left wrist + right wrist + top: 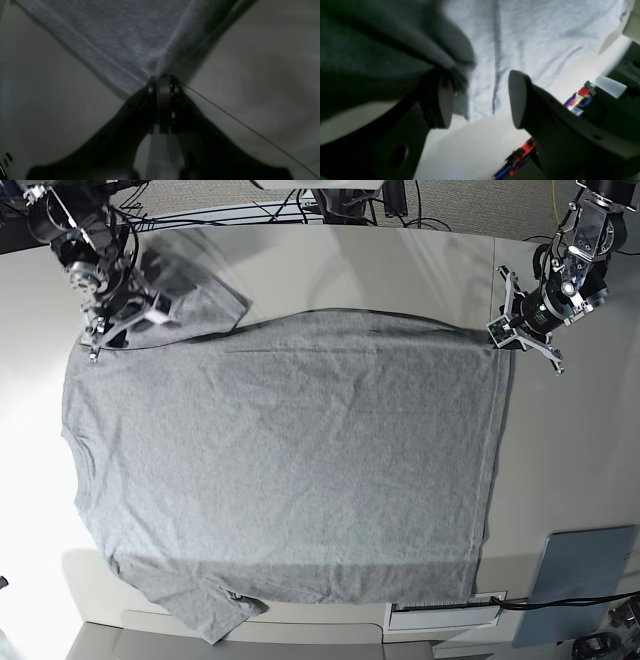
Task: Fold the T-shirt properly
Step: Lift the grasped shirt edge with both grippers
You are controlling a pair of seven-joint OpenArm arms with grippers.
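The heather-grey T-shirt (290, 460) lies spread flat on the pale table, plain side up, with the collar at the left and the hem at the right. My left gripper (498, 335) is at the far right hem corner. In the left wrist view it (163, 78) is shut on that corner of the T-shirt (120, 40). My right gripper (100, 340) is at the far left shoulder, beside the far sleeve (195, 295). In the right wrist view it (480, 102) is open, with the T-shirt (532, 37) behind the gap and a dark fold draped over one finger (445, 102).
A flat grey-blue rectangular panel (585, 570) lies at the near right corner of the table. Cables run along the far edge (300, 210). The near sleeve (205, 620) reaches the table's front edge. Red and blue items (517, 160) show beyond the table in the right wrist view.
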